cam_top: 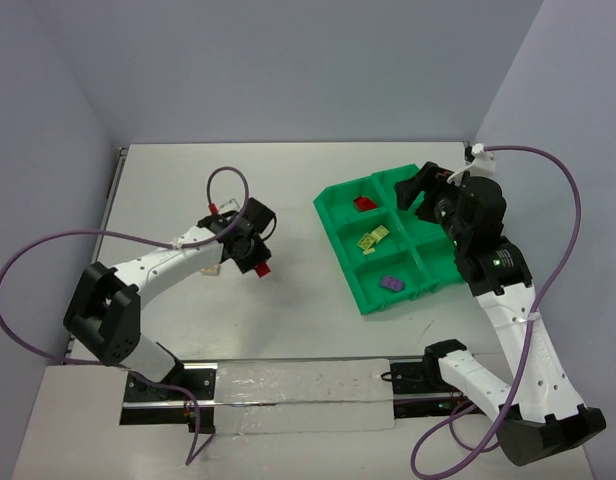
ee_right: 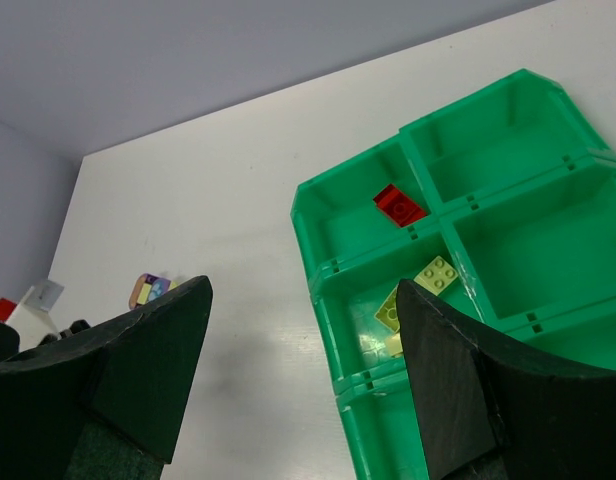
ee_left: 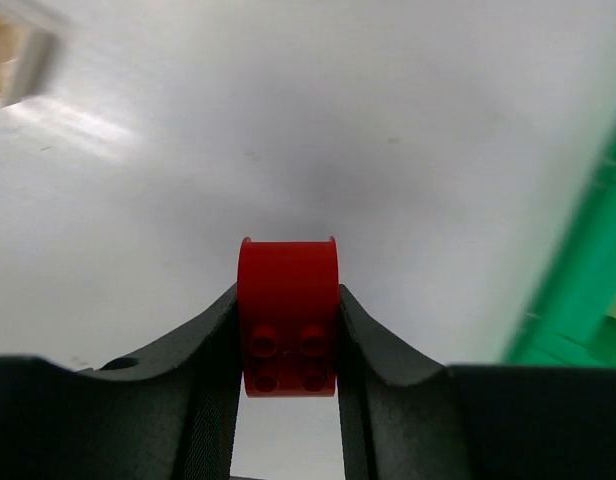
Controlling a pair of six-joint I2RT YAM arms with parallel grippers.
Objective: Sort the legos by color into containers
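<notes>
A white surface is enclosed by pale grey walls on the far side and at both flanks, with the two arm bases mounted at its near edge. The green tray sits on the right half of the surface, turned at an angle to the edges, with six compartments in a two-by-three grid. The left jaws are closed on a red brick, one finger pressed against each side and four studs facing the wrist camera. In the top view this red brick is over bare surface, well apart from the tray's left edge; it is held clear of the surface. A small pale piece lies on the surface just beside the left arm. In the tray, a second red brick lies in the far compartment of the left column. Yellow-green bricks lie in the middle compartment of that column, and a purple brick lies in its near compartment. The right jaws are spread wide and hold nothing. In the top view they hang above the far end of the tray's right column. The right wrist view shows the second red brick and the yellow-green bricks at and beyond the tip of the right-hand finger.
</notes>
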